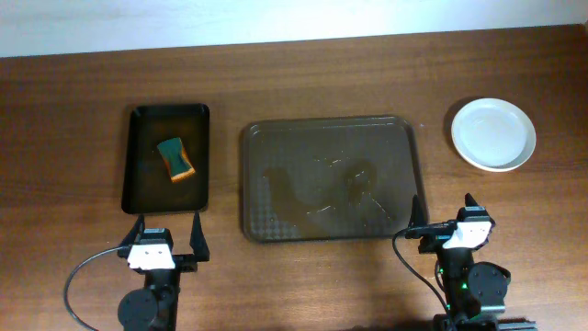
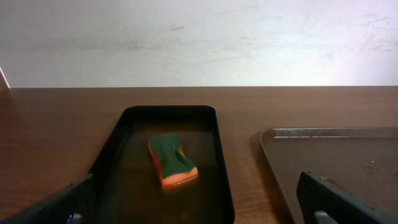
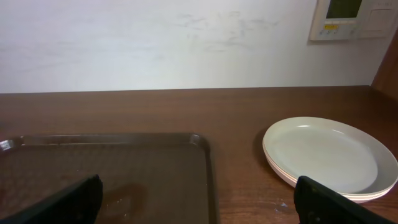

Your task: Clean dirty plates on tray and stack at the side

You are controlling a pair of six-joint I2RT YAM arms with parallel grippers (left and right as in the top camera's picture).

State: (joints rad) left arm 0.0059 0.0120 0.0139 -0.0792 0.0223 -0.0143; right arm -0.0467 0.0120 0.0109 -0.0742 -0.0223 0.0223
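The dark brown tray [image 1: 276,147] lies mid-table with only wet streaks on it and no plate. The white plates [image 1: 493,134] sit stacked on the table to its right; in the right wrist view the plates [image 3: 329,155] look clean, with stacked rims showing. My left gripper [image 1: 168,223] stands open at the near edge, just short of the black tray, with nothing between its fingers [image 2: 56,205]. Equally open and empty, my right gripper [image 1: 444,207] hovers by the brown tray's near right corner [image 3: 199,146], its right finger [image 3: 339,202] in front of the plates.
A smaller black tray [image 1: 138,138] at the left holds a green-and-orange sponge [image 1: 175,158], also seen ahead of the left gripper as the sponge [image 2: 172,162]. A white wall runs behind the table.
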